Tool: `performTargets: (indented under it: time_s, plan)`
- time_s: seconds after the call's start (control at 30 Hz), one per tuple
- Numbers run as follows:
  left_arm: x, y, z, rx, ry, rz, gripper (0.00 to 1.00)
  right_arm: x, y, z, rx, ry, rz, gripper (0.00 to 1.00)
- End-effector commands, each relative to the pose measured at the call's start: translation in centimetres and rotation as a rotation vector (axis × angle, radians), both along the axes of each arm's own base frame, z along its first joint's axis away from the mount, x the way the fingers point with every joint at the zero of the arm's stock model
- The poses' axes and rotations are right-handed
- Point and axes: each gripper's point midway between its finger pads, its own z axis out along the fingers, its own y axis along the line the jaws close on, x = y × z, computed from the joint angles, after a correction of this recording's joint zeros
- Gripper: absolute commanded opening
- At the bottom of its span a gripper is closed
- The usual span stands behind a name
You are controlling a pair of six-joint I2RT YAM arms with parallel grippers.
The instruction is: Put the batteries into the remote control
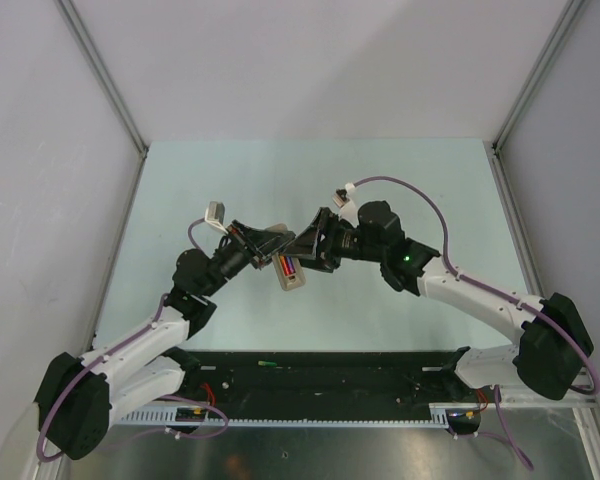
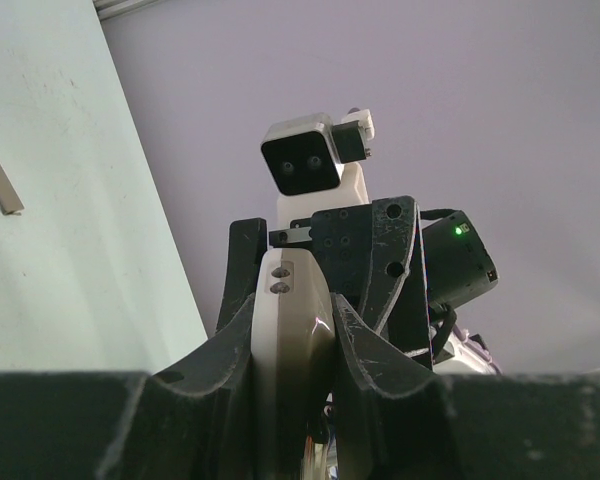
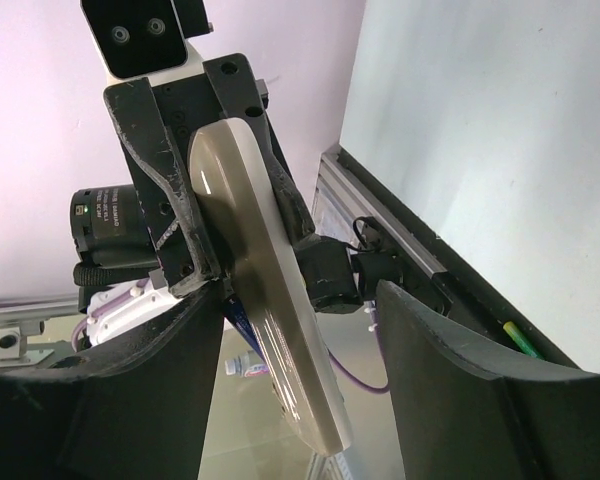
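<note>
Above the middle of the pale green table [image 1: 180, 190], the two robot arms are meeting nose to nose. The left gripper [image 2: 292, 295] is squeezing the remote control [image 3: 248, 220] tight, with one black finger pressing on each long side. It is holding the remote up in the air, off the table, and the remote is leaning a little. Looking down from above, the red and dark blue batteries [image 1: 288, 266] are sitting side by side in the open slot of the remote, near the end that is pointing toward the arm bases. The right gripper [image 3: 290, 320] is standing open. Its two big fingers are reaching past the remote, one on each side. One finger is sitting just beside the remote, and a clear gap is showing between the remote and the other finger, so it is not pinching anything. A small green light is glowing on the right arm. Off to one side on the table, a small flat grey cover piece [image 2: 1, 185] is lying by itself, well apart from both grippers. Down at the near edge, on the black rail [image 1: 360, 375], the green battery [image 3: 518, 337] seems to be lying, though it is too small for me to be sure.
</note>
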Motion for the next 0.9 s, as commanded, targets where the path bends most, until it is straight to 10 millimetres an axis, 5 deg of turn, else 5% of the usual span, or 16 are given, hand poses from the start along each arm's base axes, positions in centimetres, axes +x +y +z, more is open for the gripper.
performTargets:
  time_s: [0.0,0.87]
  plan:
    - [-0.8,1.0,7.3,-0.133,-0.179,0.017,0.00,-0.9,-0.6,-1.9,-0.048,0.034,0.003,0.65]
    - [-0.5,1.6,9.5,-0.177,-0.218,0.030,0.00,-2.5,-0.2,-3.4,-0.026,0.074,0.028,0.57]
